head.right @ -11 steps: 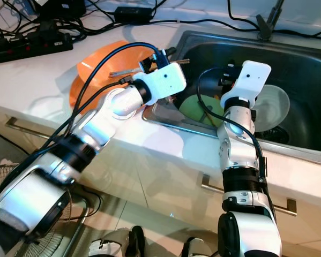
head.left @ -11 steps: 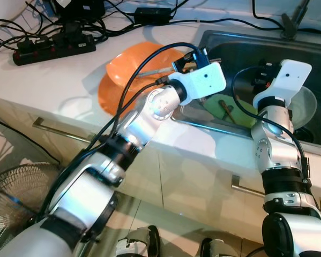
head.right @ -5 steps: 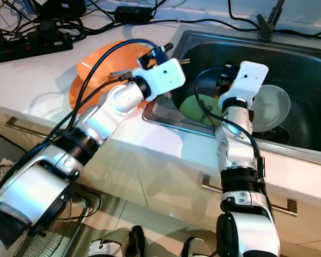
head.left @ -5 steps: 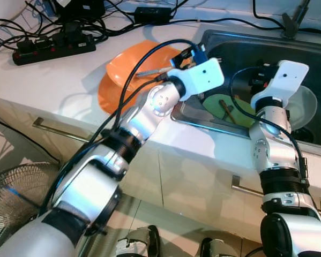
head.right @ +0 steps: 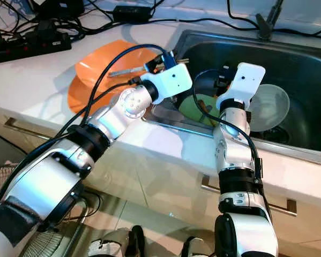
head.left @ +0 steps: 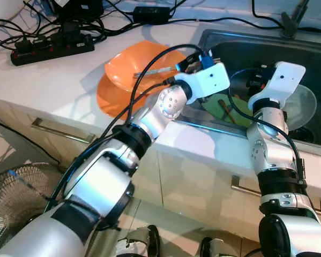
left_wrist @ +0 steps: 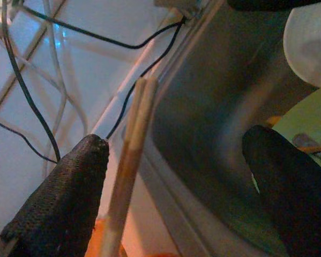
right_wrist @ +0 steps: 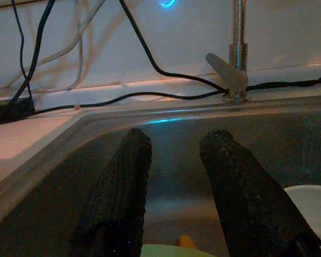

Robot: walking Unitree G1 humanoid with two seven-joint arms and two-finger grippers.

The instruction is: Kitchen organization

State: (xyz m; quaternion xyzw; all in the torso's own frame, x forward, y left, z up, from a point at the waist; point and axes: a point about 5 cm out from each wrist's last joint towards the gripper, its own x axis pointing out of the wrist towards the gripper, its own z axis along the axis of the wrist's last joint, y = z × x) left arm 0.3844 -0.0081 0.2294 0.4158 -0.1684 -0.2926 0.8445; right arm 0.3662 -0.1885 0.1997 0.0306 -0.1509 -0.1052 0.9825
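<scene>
Left pincer hangs at the sink's near-left corner, fingers spread wide, gripping nothing. In the left wrist view a pair of pale chopsticks runs up just beside one finger; touching or not, cannot tell, the frame is soft there.

Right pincer hangs inside the sink over the green plate, fingers a little apart, empty. A brown utensil lies on that plate; a clear bowl sits beside it, further right.

On the bench: orange bowl resting on an orange plate, the pair of chopsticks lying across the bowl's rim. Power strip and cables at the back.

Handling, as judged: chopsticks are light, stiff, thin, and likely to roll or scissor apart, so best pinched together near mid-length. The plates look like light, slick plastic; take them at the rim. The bowl in the sink may be wet.
</scene>
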